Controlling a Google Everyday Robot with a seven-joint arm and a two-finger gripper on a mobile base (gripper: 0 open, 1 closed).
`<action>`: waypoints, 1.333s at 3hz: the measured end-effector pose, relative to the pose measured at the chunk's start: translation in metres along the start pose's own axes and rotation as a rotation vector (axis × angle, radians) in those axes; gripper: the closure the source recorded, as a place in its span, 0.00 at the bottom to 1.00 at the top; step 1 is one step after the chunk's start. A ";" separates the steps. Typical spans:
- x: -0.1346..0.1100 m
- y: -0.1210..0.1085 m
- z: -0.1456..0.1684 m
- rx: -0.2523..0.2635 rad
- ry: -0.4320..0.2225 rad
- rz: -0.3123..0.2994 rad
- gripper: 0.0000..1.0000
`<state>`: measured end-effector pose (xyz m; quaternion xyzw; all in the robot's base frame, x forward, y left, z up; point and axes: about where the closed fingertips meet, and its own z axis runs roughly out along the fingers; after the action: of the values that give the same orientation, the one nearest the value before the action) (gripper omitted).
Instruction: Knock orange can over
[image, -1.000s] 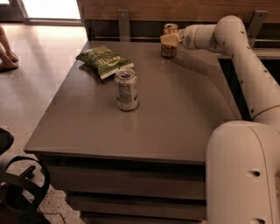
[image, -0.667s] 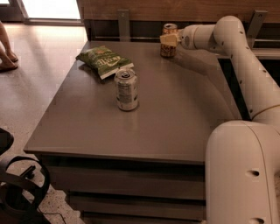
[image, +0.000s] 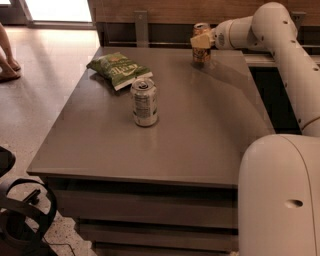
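Observation:
The orange can (image: 201, 53) is held upright just above the far edge of the grey table (image: 170, 130), right of centre. My gripper (image: 199, 41) reaches in from the right on the white arm and sits right at the can's upper half, in front of it, covering part of its side. The can's silver top rim shows above the gripper.
A silver-white can (image: 144, 102) stands upright near the table's middle. A green chip bag (image: 119, 70) lies at the far left. A wooden wall runs behind the table. A person's feet (image: 7, 65) are on the floor at left. The robot's white body (image: 280, 195) fills the near right.

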<state>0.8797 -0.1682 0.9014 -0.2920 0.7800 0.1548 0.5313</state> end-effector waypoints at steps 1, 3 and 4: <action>-0.005 -0.007 -0.025 0.046 0.075 -0.031 1.00; -0.007 -0.017 -0.062 0.116 0.176 -0.080 1.00; -0.002 -0.011 -0.073 0.120 0.228 -0.095 1.00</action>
<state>0.8331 -0.2170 0.9322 -0.3120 0.8286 0.0483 0.4623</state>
